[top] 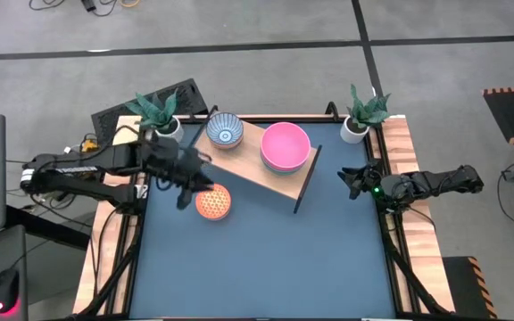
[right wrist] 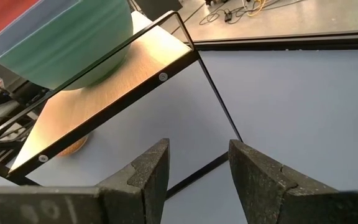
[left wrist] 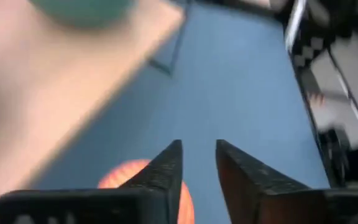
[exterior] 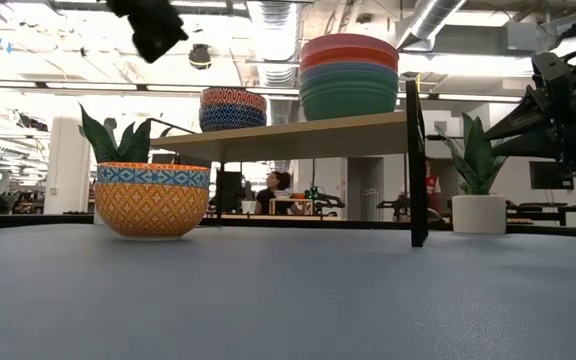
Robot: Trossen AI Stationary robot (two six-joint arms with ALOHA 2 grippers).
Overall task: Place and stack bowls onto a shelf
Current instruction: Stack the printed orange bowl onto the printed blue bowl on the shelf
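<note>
1. Orange patterned bowl (exterior: pixel 152 200), blue band at its rim, stands on the table (top: pixel 266 259) beside the shelf (top: pixel 255 168)
2. Left gripper (top: pixel 186 185) hangs above it, fingers parted, empty
3. Right gripper (top: pixel 350 181) waits part open at the table's right edge

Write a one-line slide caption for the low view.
Patterned orange bowl sits on the blue table beside the wooden shelf, which carries a blue patterned bowl and a stack of plain bowls.

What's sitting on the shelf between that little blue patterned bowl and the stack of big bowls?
Nothing: from above, bare wood of the shelf separates the blue patterned bowl from the stack of big bowls.
</note>
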